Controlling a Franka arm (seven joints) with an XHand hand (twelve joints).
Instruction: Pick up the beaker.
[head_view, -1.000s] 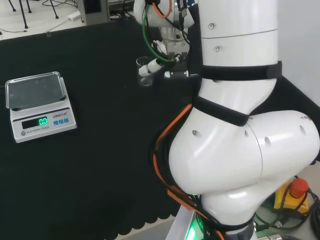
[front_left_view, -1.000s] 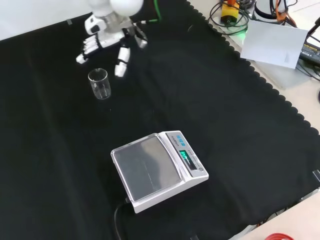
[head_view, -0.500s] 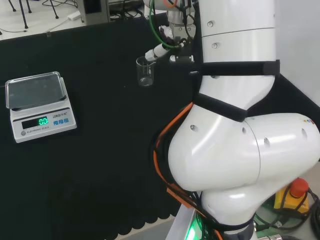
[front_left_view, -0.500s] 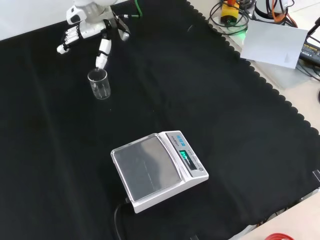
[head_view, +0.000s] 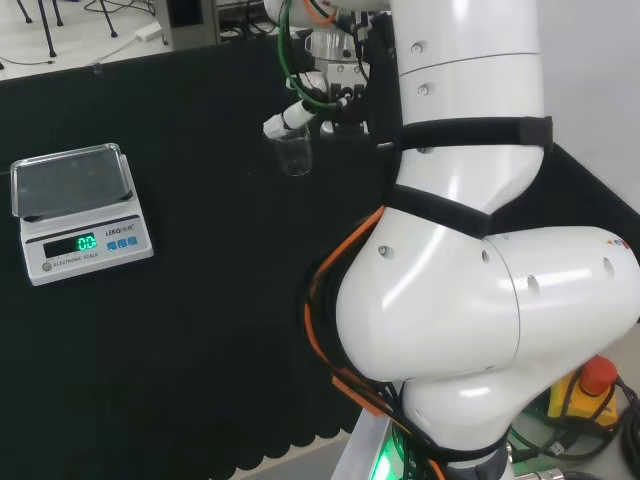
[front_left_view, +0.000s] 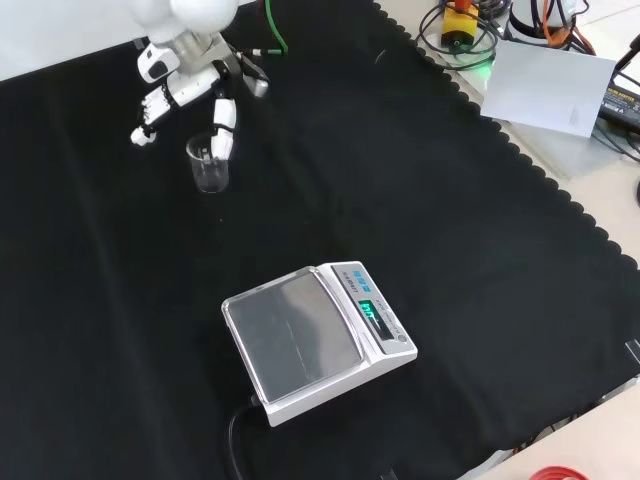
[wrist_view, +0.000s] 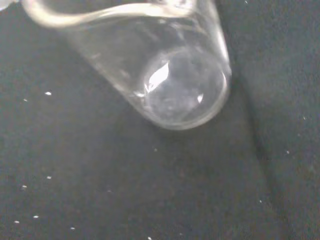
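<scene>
Since half a second ago the hand has come sideways toward the beaker, and now one finger reaches to the beaker's rim, at it or just inside; I cannot tell whether it touches the glass. One second ago the hand stood a little more to the right in the front view, with its fingers beside the beaker and not over it. The beaker itself has shifted slightly to the right in the front view and stands in the far left part of the black cloth on the counter, upright and empty.

Seen from the head view, a white fingertip lies at the beaker's rim, close to the arm. The other fingers in the front view are spread out to the left, straight and apart, and they hold nothing. The wrist view looks down into the clear beaker, and its round bottom rests on the cloth.

A white scale with a green display stands well apart from the beaker, nearer to the front camera.
</scene>
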